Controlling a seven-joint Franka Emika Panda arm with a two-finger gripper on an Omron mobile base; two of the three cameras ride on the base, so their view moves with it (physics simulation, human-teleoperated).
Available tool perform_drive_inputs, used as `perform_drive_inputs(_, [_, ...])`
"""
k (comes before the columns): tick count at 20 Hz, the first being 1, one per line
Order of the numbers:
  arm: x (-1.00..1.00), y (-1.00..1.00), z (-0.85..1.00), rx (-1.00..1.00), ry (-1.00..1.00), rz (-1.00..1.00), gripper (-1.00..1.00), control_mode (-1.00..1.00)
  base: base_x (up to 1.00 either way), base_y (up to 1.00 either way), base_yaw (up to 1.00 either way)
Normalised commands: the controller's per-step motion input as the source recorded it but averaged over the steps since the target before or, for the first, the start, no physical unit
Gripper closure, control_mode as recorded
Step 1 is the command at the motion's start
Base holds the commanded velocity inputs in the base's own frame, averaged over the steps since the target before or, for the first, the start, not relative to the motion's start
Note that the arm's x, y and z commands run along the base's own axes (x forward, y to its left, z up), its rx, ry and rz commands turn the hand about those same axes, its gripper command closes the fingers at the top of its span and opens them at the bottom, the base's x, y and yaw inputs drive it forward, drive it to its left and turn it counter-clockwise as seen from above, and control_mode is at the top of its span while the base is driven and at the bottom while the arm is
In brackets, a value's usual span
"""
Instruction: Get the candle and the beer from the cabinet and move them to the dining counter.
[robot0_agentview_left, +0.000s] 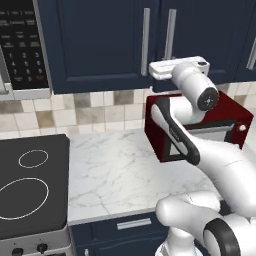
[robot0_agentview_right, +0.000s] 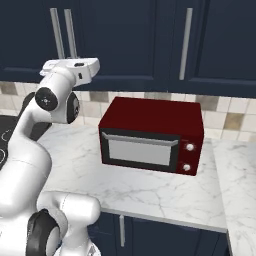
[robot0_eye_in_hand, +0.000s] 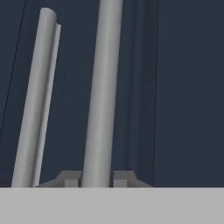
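Tool (robot0_eye_in_hand: 96, 178) closed on a vertical silver bar handle (robot0_eye_in_hand: 103, 87) of the cabinet (robot0_agentview_left: 100, 45); in the hand view the two light grey finger tips sit either side of the bar, touching it. A second bar handle (robot0_eye_in_hand: 34, 100) stands just beside it, on the neighbouring door, tilted in that view by the camera's roll.

Left base view: the white hand reaches level toward the cabinet front and meets the right one of a close pair of handles (robot0_agentview_left: 170, 34); the other of the pair (robot0_agentview_left: 145, 41) is just beside it. Right base view: the same hand sits at the lower ends of the pair (robot0_agentview_right: 70, 32). Cabinet appears slightly ajar at the held door; its contents are hidden, so candle and beer cannot be located.

Below the cabinet: white grey-veined marble table (robot0_agentview_left: 115, 170) with beige tile backsplash (robot0_agentview_left: 75, 112). A red microwave (robot0_agentview_right: 152, 134) stands toward the rear of the table, under the cabinet, door facing the front edge, two white knobs at its right. In the left base view the arm covers much of the microwave.

At the table's left edge, touching it, a black cooktop (robot0_agentview_left: 30, 185) with white ring marks. Above it, a dark panel of buttons (robot0_agentview_left: 22, 47) beside the cabinet. Navy drawer front (robot0_agentview_left: 132, 225) with a short horizontal handle below the table's front edge.
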Motion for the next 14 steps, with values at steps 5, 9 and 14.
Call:
perform_drive_inputs(5, [-1.00, -0.49, 0.00, 0.00, 0.00, 0.00, 1.00, -1.00, 0.00, 0.00, 0.00])
perform_drive_inputs(9, [-1.00, -0.61, 0.08, 0.00, 0.00, 0.00, 1.00, -1.00, 0.00, 0.00, 0.00])
perform_drive_inputs(14, [-1.00, -0.72, 0.11, -0.01, 0.00, 0.00, 1.00, -1.00, 0.00, 0.00, 0.00])
